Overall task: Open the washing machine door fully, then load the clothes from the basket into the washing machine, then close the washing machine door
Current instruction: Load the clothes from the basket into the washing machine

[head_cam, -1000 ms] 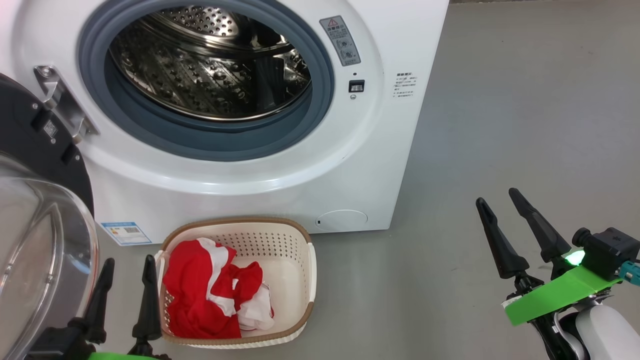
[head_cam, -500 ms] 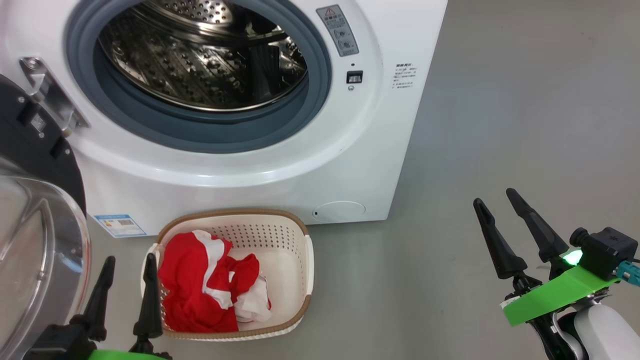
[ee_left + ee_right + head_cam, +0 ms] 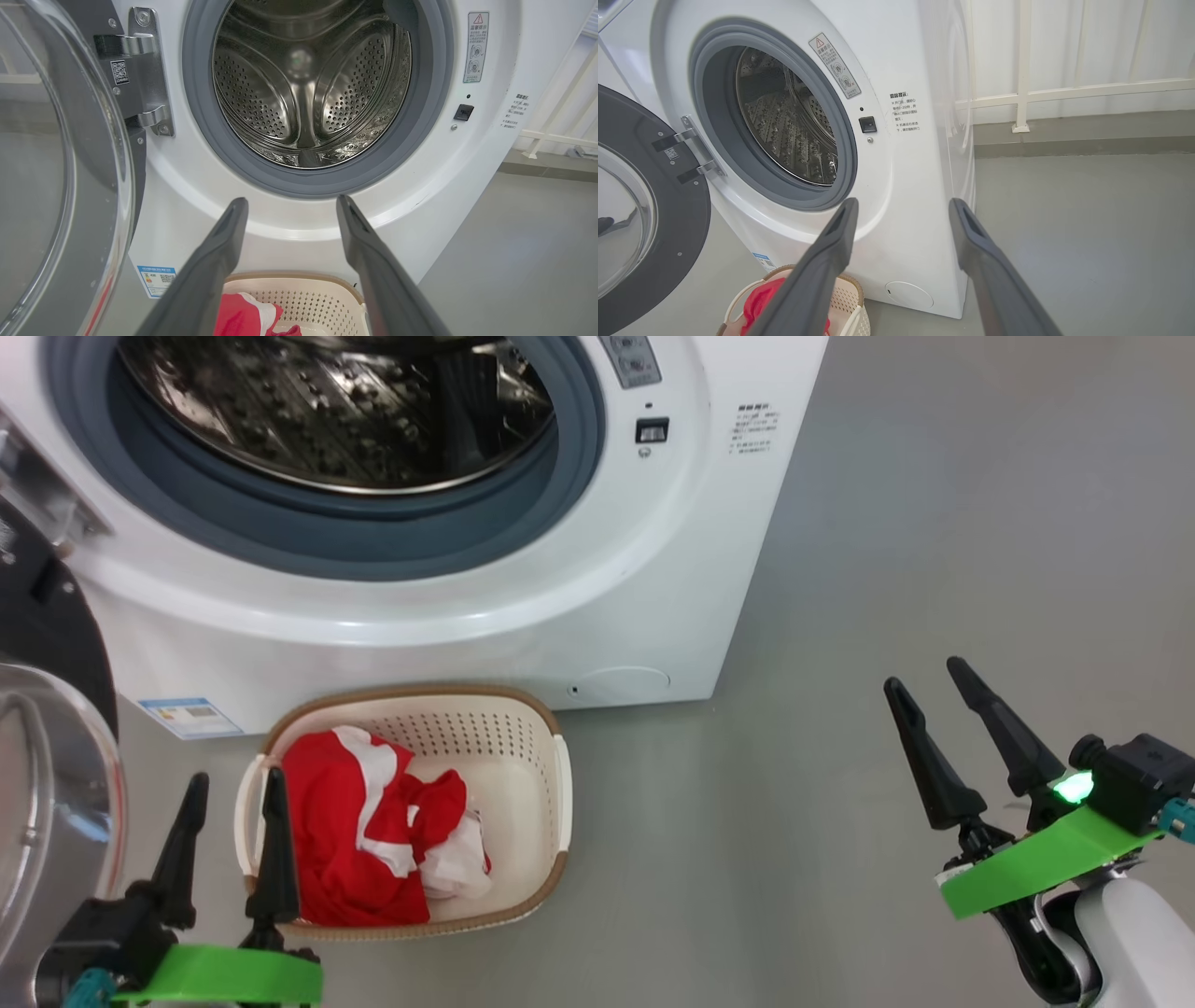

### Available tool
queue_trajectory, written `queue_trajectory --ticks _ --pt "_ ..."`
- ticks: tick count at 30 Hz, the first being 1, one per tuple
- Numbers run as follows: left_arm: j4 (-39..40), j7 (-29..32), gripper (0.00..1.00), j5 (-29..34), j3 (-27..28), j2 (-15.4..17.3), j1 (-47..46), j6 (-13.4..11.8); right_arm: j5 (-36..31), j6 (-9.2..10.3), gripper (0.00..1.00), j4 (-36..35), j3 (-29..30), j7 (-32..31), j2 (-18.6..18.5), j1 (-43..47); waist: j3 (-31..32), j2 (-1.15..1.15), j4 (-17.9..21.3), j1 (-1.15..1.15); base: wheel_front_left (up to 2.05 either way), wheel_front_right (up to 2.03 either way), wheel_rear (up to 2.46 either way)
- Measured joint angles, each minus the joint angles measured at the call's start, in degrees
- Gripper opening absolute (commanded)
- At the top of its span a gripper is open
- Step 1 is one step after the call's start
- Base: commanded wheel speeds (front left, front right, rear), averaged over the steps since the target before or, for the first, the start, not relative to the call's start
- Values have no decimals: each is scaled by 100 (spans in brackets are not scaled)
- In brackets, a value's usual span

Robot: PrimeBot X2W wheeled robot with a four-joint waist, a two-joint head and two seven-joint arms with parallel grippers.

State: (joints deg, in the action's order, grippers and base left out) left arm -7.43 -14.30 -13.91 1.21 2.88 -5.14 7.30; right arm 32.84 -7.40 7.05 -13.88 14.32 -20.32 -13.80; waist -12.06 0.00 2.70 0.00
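Upper left, the washing machine (image 3: pixel 653 569) gapes, the washing machine door (image 3: pixel 47 784) swung aside at the left edge for loading. Below, the basket (image 3: pixel 411 693) holds the clothes (image 3: pixel 345 840). The left gripper (image 3: pixel 235 779) is beside it and the right gripper (image 3: pixel 924 674) is lower right, jaws wide, empty.

A smooth, matte grey floor (image 3: pixel 934 523) lay open to the right. At its far edge, a white metal railing (image 3: pixel 1064 91) stood upon a low grey kerb (image 3: pixel 1087 140).

Grey floor (image 3: pixel 887 523) bears washing machine (image 3: pixel 448 635) and basket (image 3: pixel 467 737)
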Motion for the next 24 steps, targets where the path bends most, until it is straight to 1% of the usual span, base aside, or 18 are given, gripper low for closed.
queue_trajectory --ticks 11,24 --pt "-380 0 100 104 1 -34 -603 -76 1 0 100 -121 66 0 -2 -289 -595 0 75 0 0 0 0" --pt "-1596 -1 100 134 147 -64 -1663 -105 10 0 100 -242 123 0 32 -727 -1328 0 137 0 0 0 0"
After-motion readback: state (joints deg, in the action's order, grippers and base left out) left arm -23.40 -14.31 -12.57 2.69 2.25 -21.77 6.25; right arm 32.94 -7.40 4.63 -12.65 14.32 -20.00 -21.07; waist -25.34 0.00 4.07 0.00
